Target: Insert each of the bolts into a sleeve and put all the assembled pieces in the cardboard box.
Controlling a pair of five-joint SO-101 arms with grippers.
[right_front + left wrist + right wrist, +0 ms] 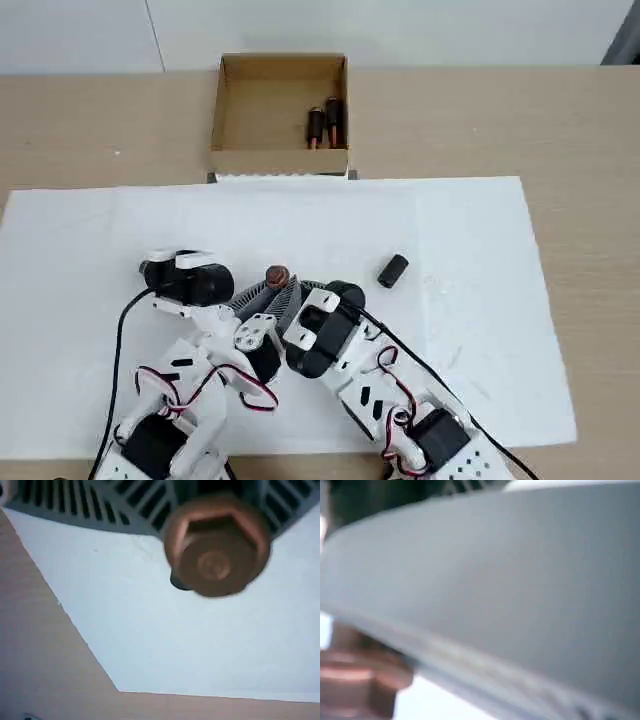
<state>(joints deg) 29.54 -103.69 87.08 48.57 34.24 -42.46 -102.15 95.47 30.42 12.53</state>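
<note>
In the high view, we see the cardboard box [228, 105] on the worktop [580, 120], with two assembled pieces [324, 125] lying side by side inside it, close to one side wall. Just beside the box, towards the arms, lies a white sheet [100, 230]. On it, well apart from the box, rests a loose black sleeve [393, 271]. Near the sleeve, the left gripper [277, 284] has its fingers clenched on a copper bolt [277, 274], head up. The right gripper [302, 292] is just beside the bolt; we cannot tell whether it is clenched or released.

In the left wrist view, the bolt's hexagonal head [215, 550] faces us, with ribbed grey fingers [75, 505] behind it.

In the right wrist view, we see the copper bolt [355, 680] beside a blurred grey surface.
</note>
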